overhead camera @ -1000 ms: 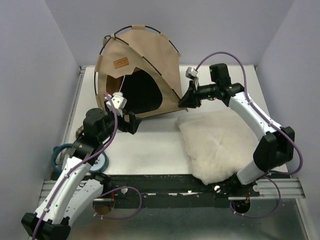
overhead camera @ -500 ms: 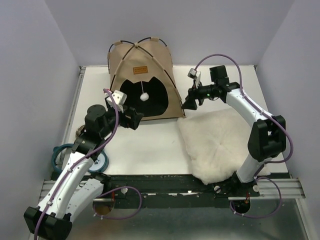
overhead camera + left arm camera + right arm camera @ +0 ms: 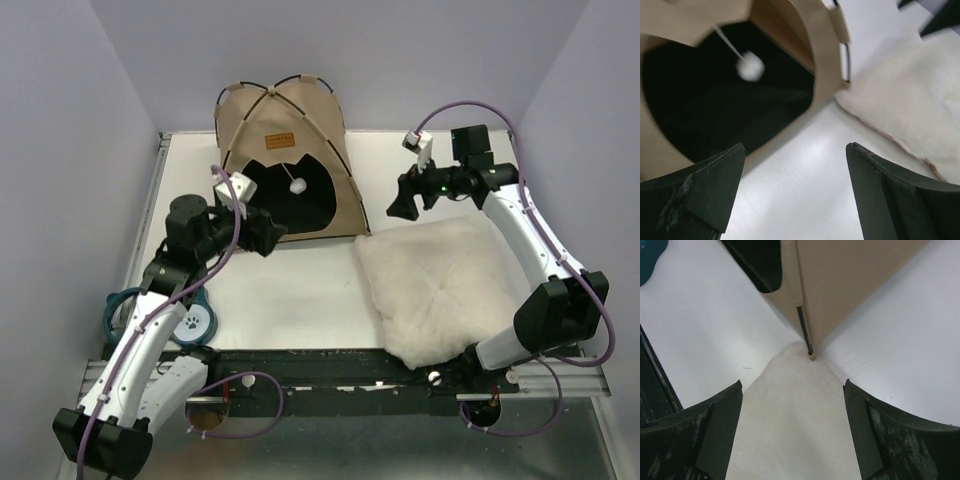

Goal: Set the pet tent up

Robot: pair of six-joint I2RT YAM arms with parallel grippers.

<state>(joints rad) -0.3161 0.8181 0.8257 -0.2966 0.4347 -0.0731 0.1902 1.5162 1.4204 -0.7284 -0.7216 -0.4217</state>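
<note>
Tan fabric pet tent (image 3: 285, 150) stands upright; spread, empty left fingers (image 3: 705, 185) and right fingers (image 3: 715, 425) nearby could topple it.

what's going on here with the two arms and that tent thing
Two robot arms are setting up a pet tent. It stands upright at the back of the table, poles arched, entrance facing the arms, with the white pom-pom hanging in the opening. The left gripper is open and empty just in front of the entrance. The right gripper is open and empty too, off the tent's right side. A white cushion lies outside, its corner meeting the tent's front right corner.
</note>
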